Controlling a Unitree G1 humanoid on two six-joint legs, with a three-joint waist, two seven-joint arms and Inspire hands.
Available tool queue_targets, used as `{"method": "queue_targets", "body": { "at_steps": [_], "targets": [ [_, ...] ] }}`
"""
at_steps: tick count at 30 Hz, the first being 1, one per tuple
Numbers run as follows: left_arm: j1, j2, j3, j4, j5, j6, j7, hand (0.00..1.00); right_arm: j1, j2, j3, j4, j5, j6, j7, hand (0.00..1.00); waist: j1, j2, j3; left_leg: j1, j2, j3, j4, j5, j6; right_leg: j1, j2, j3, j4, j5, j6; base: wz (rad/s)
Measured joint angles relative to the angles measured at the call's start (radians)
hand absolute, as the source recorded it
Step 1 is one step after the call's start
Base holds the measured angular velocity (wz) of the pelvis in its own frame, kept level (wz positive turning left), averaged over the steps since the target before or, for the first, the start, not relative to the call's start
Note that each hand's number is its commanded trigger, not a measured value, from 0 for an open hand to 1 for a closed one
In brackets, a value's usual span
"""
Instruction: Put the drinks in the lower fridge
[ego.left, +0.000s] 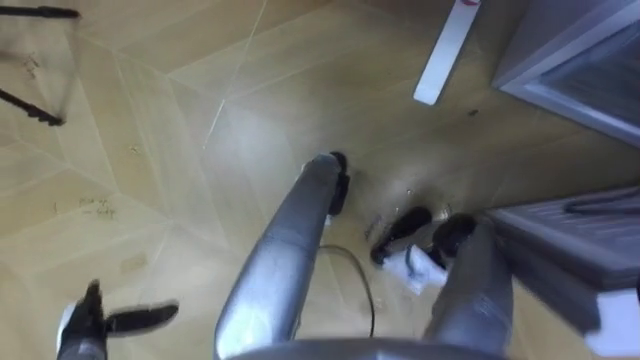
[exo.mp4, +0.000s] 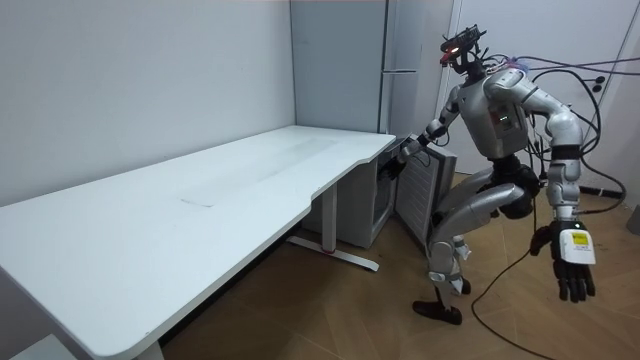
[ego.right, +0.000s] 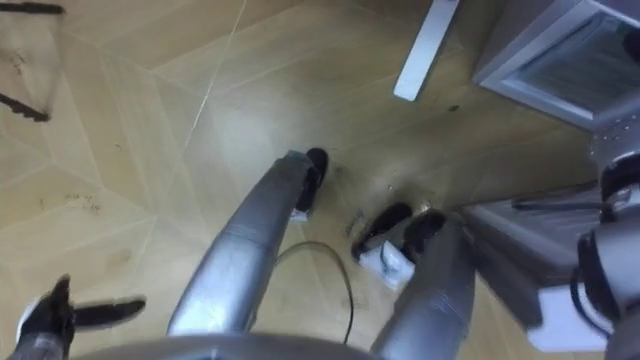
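While right hand (exo.mp4: 403, 152) reaches in past open lower fridge door (exo.mp4: 420, 195), grip unreadable, left hand (ego.left: 85, 322) hangs open, empty; right arm nearer it.

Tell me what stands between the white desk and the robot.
The lower fridge's open door stands there, swung out toward the robot; the right hand is past it, at the fridge's opening. The room view shows it.

We're in a plain office-style test room here — long white tabletop (exo.mp4: 200, 195) on metal legs, pale wall (exo.mp4: 120, 80), wood-pattern floor (exo.mp4: 330, 320), and a grey fridge (exo.mp4: 405, 60) standing in the corner.
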Motion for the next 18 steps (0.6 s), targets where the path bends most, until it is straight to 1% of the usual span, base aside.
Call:
{"method": "queue_targets", "body": {
  "at_steps": [1, 2, 3, 4, 5, 6, 8, 9, 10, 12, 13, 14, 15, 16, 17, 18],
  "targets": [
    [0.0, 0.0, 0.002, -0.003, 0.0, -0.001, -0.001, 0.0, 0.01, 0.0, 0.001, 0.003, 0.0, 0.007, 0.027, 0.0, -0.003, -0.005, 0.0033, 0.012, 0.003, 0.002, -0.008, 0.001, 0.002, 0.01, 0.002, 0.0, -0.009, 0.005, -0.007, -0.04],
    [-0.002, 0.0, 0.002, -0.004, 0.0, -0.001, -0.002, 0.0, 0.015, 0.0, 0.0, 0.003, 0.0, 0.011, 0.042, 0.0, -0.005, -0.008, 0.0051, 0.018, 0.005, 0.003, -0.012, 0.001, 0.003, 0.016, 0.006, 0.0, -0.014, 0.006, -0.007, -0.11],
    [-0.003, 0.0, 0.005, -0.004, 0.0, -0.001, -0.012, 0.0, 0.03, 0.0, 0.0, 0.003, 0.0, 0.022, 0.08, 0.0, -0.005, -0.011, 0.0069, 0.03, 0.016, 0.004, -0.019, 0.001, 0.004, 0.032, 0.016, -0.005, -0.031, 0.012, -0.008, -0.08],
    [-0.004, 0.0, 0.008, -0.003, 0.0, -0.002, -0.021, 0.0, 0.044, 0.001, 0.0, 0.002, 0.0, 0.037, 0.123, 0.0, -0.016, -0.015, 0.008, 0.048, 0.017, 0.004, -0.032, 0.002, 0.004, 0.053, 0.019, -0.009, -0.047, 0.016, -0.006, -0.05],
    [-0.004, 0.0, 0.009, -0.003, 0.0, -0.002, -0.022, 0.0, 0.047, 0.001, -0.001, 0.002, -0.001, 0.046, 0.141, 0.0, -0.023, -0.016, 0.0086, 0.058, 0.017, 0.004, -0.039, 0.002, 0.005, 0.062, 0.02, -0.01, -0.054, 0.018, -0.003, 0.0],
    [-0.006, 0.0, 0.01, 0.002, 0.0, -0.007, -0.027, 0.0, 0.052, 0.002, -0.001, 0.002, -0.001, 0.06, 0.168, 0.0, -0.03, -0.022, 0.0071, 0.076, 0.019, 0.009, -0.052, 0.002, 0.006, 0.076, 0.022, -0.009, -0.067, 0.021, 0.001, -0.06],
    [-0.007, 0.0, 0.012, 0.006, 0.0, -0.017, -0.038, 0.0, 0.073, 0.004, 0.001, 0.0, -0.006, 0.075, 0.22, 0.0, -0.039, -0.026, 0.0067, 0.107, 0.027, 0.018, -0.068, 0.002, 0.008, 0.108, 0.033, -0.007, -0.094, 0.028, 0.01, -0.12],
    [-0.008, -0.001, 0.011, 0.014, 0.0, -0.021, -0.044, 0.0, 0.083, 0.006, 0.003, -0.006, -0.016, 0.08, 0.258, 0.0, -0.045, -0.029, 0.0072, 0.129, 0.04, 0.034, -0.077, -0.001, 0.014, 0.131, 0.042, -0.006, -0.111, 0.032, 0.015, -0.23],
    [-0.011, -0.003, 0.01, 0.032, 0.0, -0.021, -0.056, 0.0, 0.086, 0.009, 0.01, -0.018, -0.021, 0.095, 0.29, 0.0, -0.048, -0.031, 0.0065, 0.154, 0.054, 0.044, -0.086, -0.004, 0.019, 0.157, 0.055, -0.003, -0.135, 0.04, 0.02, -0.26],
    [-0.02, -0.005, 0.011, 0.055, 0.0, -0.021, -0.068, 0.0, 0.103, 0.025, 0.013, -0.018, -0.033, 0.113, 0.322, 0.0, -0.053, -0.034, 0.0058, 0.2, 0.066, 0.052, -0.107, -0.007, 0.023, 0.204, 0.075, -0.001, -0.175, 0.052, 0.03, -0.22],
    [-0.035, -0.005, 0.014, 0.076, -0.001, -0.021, -0.077, 0.0, 0.132, 0.033, 0.013, -0.027, -0.055, 0.116, 0.349, 0.0, -0.055, -0.041, 0.0033, 0.228, 0.068, 0.055, -0.122, -0.008, 0.024, 0.228, 0.083, 0.003, -0.197, 0.057, 0.038, -0.13],
    [-0.045, -0.005, 0.018, 0.087, 0.0, -0.021, -0.08, 0.0, 0.144, 0.035, 0.013, -0.035, -0.069, 0.12, 0.362, 0.0, -0.056, -0.046, 0.0039, 0.24, 0.068, 0.059, -0.128, -0.008, 0.025, 0.239, 0.083, 0.004, -0.205, 0.059, 0.04, -0.1],
    [-0.07, -0.007, 0.021, 0.119, 0.0, -0.021, -0.081, 0.0, 0.161, 0.039, 0.013, -0.053, -0.097, 0.132, 0.383, 0.0, -0.058, -0.051, 0.004, 0.259, 0.072, 0.066, -0.137, -0.009, 0.026, 0.257, 0.087, 0.004, -0.219, 0.063, 0.042, -0.15],
    [-0.092, -0.009, 0.024, 0.15, 0.0, -0.021, -0.084, 0.0, 0.166, 0.046, 0.013, -0.056, -0.113, 0.142, 0.41, 0.0, -0.064, -0.052, 0.0038, 0.278, 0.084, 0.076, -0.139, -0.012, 0.031, 0.277, 0.099, 0.009, -0.235, 0.069, 0.046, -0.2],
    [-0.101, -0.012, 0.029, 0.164, 0.0, -0.021, -0.086, 0.0, 0.17, 0.051, 0.013, -0.057, -0.123, 0.143, 0.428, 0.0, -0.067, -0.053, 0.0037, 0.291, 0.089, 0.083, -0.142, -0.013, 0.032, 0.29, 0.103, 0.009, -0.245, 0.072, 0.046, -0.22],
    [-0.115, -0.02, 0.039, 0.186, 0.0, -0.021, -0.088, 0.0, 0.182, 0.062, 0.013, -0.061, -0.147, 0.144, 0.466, 0.0, -0.077, -0.054, 0.0034, 0.324, 0.094, 0.089, -0.156, -0.014, 0.034, 0.322, 0.113, 0.015, -0.267, 0.079, 0.053, -0.22]
  ]
}}
